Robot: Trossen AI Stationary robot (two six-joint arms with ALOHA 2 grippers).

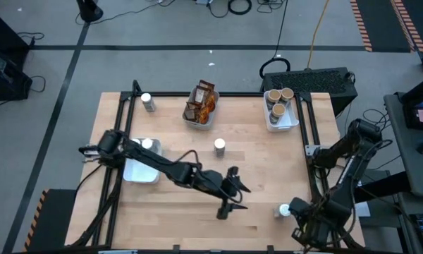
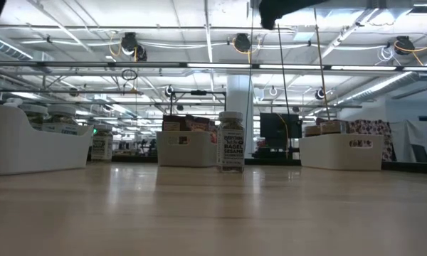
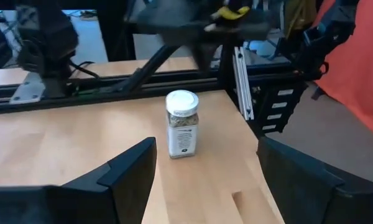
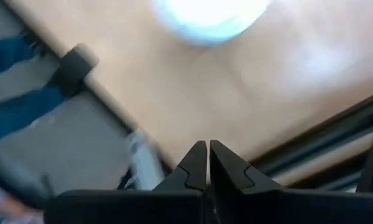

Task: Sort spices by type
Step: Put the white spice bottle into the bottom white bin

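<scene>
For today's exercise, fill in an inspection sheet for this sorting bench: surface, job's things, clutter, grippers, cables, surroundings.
Surface: wooden table, bare in the middle.
Job's things: packets in the middle tray; tubs in the right tray; loose jars near the centre, back left and front right.
Clutter: nothing seen.
Grippers: left gripper open above the front of the table, facing the front-right jar; right gripper shut at the front right corner.
Cables: yellow and black leads on the floor.
Surroundings: open workshop floor.

Wooden table point(image 1: 254, 212); trays point(image 1: 280, 121), jars point(image 1: 219, 146)
</scene>
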